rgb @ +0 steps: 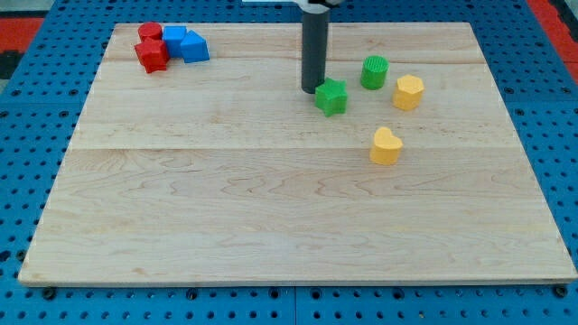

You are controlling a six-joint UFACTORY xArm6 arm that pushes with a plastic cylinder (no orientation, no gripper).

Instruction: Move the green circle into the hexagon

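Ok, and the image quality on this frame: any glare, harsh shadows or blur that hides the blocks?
Camera view: even, soft lighting, no glare on the wooden board. Shadows are faint and short beside the green circle and yellow hexagon. Blocks look sharp enough to tell apart. My tip is clear, just left of the green star; the rod's top is cropped at the view's top.

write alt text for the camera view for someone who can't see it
My tip rests beside the green star block, with the green circle block and yellow hexagon block apart to its right on the wooden board.
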